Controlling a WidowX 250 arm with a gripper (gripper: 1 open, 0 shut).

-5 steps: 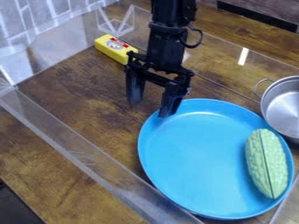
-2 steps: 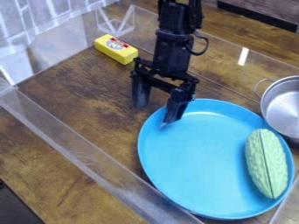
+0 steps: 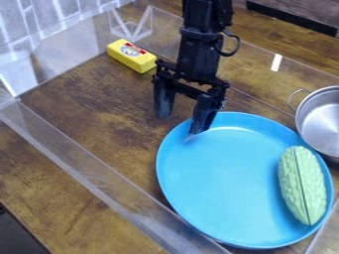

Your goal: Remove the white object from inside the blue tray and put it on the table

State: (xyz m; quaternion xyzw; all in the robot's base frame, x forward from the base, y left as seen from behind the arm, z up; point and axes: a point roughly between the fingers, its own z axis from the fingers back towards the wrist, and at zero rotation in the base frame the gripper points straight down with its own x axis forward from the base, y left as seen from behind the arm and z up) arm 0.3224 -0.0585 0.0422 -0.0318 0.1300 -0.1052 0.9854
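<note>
Approach step: gripper (image 3: 184, 112) spread, empty, at blue tray's (image 3: 212, 179) far rim; next, reach white object (image 3: 303, 185).

Steel pot (image 3: 319, 119): cut by right edge. Arm (image 3: 203, 25): cut at top. Yellow block (image 3: 131, 55): label unreadable.

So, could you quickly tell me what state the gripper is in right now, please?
Gripper: open, holding nothing, at the blue tray's far rim.

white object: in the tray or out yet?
Still in. The white object lies on the blue tray near its right rim; the open gripper hangs apart from it at the tray's upper-left edge.
</note>
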